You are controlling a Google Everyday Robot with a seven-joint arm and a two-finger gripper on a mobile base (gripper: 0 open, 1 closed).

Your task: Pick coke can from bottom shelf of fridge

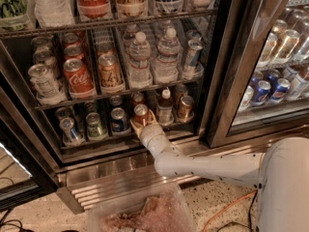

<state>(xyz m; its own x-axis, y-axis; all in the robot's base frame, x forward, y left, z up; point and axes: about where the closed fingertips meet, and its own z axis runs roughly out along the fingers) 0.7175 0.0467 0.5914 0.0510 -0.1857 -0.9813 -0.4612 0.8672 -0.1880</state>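
"Coke can (141,114) first. Where is it in the camera view?"

"At the front of the bottom shelf (96,141) of the fridge (227,81), upright, between the blue can (118,120) and a small bottle (165,106). The gripper (144,122) is right up against its lower part, at the end of the pale arm (203,164), which reaches in from the lower right."

"Has the gripper closed on it?"

"I cannot tell. The gripper covers the base of the can, and the contact itself is hidden."

"How would it handle?"

"My guess is light and thin-walled, so a hard squeeze would dent it. It may also be slick from the cold, though no moisture shows. The mid-body, across the round sides, looks like the best place to hold it, because the silver rim gives little to grip. Its neighbours stand close, so a straight pull outward seems safest."

"What else is unclear?"

"The can's lettering is too faint to read, and the cans behind it sit in shadow. The arm's far end is cut off at the edge."
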